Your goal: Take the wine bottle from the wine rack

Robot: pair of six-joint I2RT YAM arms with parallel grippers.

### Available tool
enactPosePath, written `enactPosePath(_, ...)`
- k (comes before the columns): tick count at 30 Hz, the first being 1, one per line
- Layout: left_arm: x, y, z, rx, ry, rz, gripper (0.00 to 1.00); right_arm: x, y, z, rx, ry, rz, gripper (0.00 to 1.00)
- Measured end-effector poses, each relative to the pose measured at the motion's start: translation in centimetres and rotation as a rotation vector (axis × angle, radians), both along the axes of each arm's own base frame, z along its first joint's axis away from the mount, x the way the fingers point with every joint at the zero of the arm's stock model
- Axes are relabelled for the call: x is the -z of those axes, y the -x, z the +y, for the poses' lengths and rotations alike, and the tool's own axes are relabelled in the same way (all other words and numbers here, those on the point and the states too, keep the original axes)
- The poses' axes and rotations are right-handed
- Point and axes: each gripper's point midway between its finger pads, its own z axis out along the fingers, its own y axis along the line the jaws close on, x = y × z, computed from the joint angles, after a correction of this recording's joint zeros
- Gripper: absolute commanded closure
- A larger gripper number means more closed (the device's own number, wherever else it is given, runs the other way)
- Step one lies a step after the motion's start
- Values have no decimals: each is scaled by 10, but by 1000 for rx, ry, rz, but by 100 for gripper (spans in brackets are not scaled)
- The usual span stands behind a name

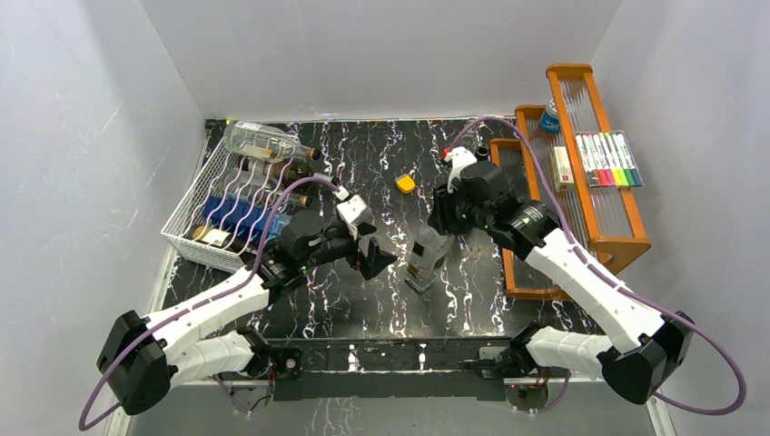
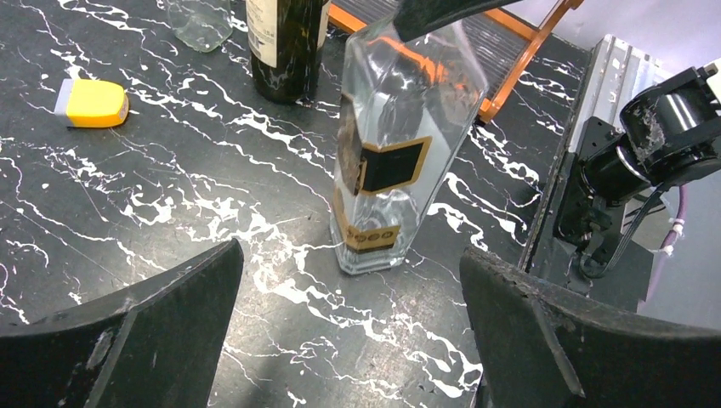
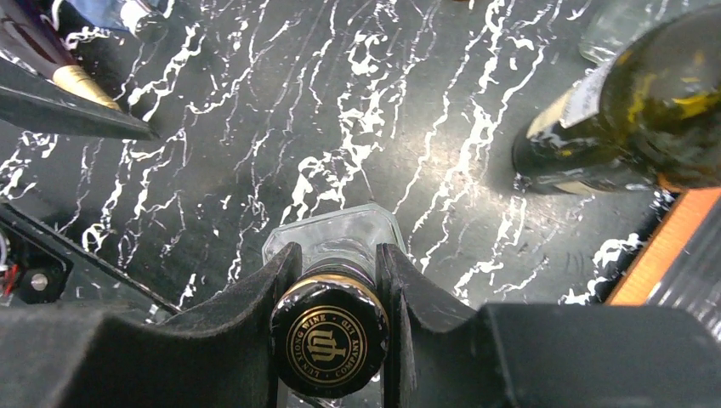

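Observation:
A clear square wine bottle (image 1: 425,256) with black and gold labels is held tilted over the black marble table; it also shows in the left wrist view (image 2: 400,161). My right gripper (image 1: 445,218) is shut on its neck just under the black and gold cap (image 3: 330,344), with the fingers (image 3: 255,297) on both sides. My left gripper (image 1: 374,259) is open and empty, a short way left of the bottle, with table between its jaws (image 2: 349,272). The white wire wine rack (image 1: 202,195) stands at the far left and holds several bottles.
An orange wooden tiered shelf (image 1: 581,163) with markers (image 1: 608,159) stands at the right. A dark green bottle (image 3: 629,119) and a clear glass vessel (image 2: 200,17) stand near it. A yellow eraser-like block (image 1: 406,183) lies mid-table.

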Motion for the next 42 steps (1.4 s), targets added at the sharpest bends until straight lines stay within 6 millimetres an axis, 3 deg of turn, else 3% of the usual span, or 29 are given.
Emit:
enactPosePath(9, 1, -3, 3, -22, -22, 1, 2, 0, 9, -36, 98, 44, -68, 100)
enactPosePath(25, -15, -26, 28, -216, -36, -41, 2, 0, -6, -86, 352, 92, -148, 100)
enactPosePath(42, -20, -29, 43, -289, -49, -49, 2, 1, -34, -115, 508, 135, -188, 99)
